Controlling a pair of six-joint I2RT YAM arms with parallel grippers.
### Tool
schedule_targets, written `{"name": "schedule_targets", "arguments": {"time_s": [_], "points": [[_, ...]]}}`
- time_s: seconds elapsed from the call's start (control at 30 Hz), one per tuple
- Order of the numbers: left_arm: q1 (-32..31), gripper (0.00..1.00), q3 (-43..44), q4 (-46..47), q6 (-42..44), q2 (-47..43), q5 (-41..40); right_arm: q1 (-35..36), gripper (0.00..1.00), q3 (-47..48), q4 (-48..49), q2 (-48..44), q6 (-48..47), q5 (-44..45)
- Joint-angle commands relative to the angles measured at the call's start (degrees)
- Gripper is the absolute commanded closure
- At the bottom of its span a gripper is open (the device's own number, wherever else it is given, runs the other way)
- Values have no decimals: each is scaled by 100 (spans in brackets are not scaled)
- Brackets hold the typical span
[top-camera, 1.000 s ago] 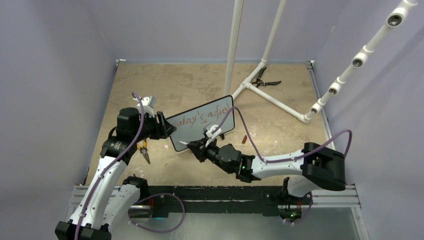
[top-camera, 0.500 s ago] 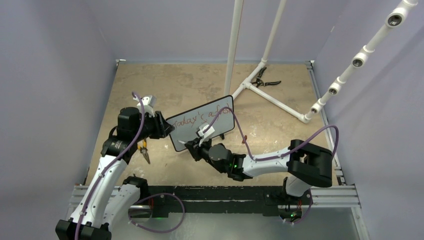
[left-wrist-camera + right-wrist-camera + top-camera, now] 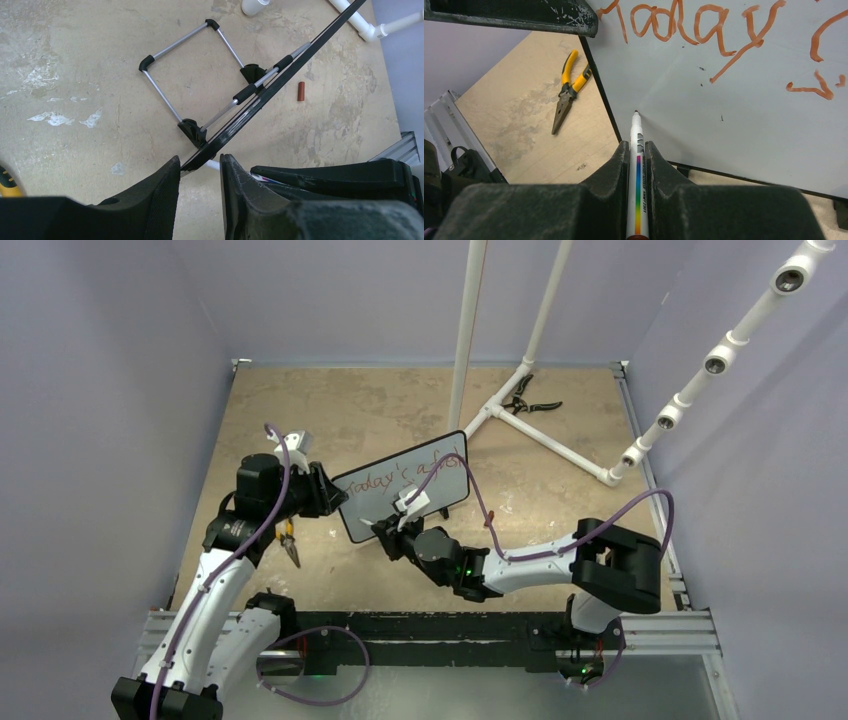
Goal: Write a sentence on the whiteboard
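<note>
The whiteboard [image 3: 375,502] stands tilted at mid table on a wire stand [image 3: 177,44]. The sentence [image 3: 405,472] is one red line along its top, roughly "Today's a fresh"; the right wrist view shows "Today" [image 3: 679,22]. My left gripper [image 3: 335,498] is part open at the board's left edge, seen edge-on in the left wrist view [image 3: 280,82], where the gripper [image 3: 201,165] has a finger on each side. My right gripper [image 3: 385,530] is shut on a white marker [image 3: 636,165]. The marker's tip touches the board's blank lower left [image 3: 734,115].
Yellow-handled pliers [image 3: 289,540] lie left of the board, also in the right wrist view [image 3: 566,90]. A small red cap [image 3: 488,519] lies right of it. A white PVC frame [image 3: 550,435] and black pliers [image 3: 530,400] are at the back right.
My right arm has shifted a little, keeping the marker near the board's lower left corner. The left gripper and the board have stayed put.
</note>
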Motion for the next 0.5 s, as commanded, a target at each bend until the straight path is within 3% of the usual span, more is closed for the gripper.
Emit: {"name": "schedule_targets", "arguments": {"time_s": [0.0, 0.47], "points": [[22, 67, -23, 128, -112, -15, 74, 27, 100, 267, 36, 57, 8, 195], [22, 69, -21, 122, -105, -50, 97, 27, 100, 281, -273, 158, 160, 271]]}}
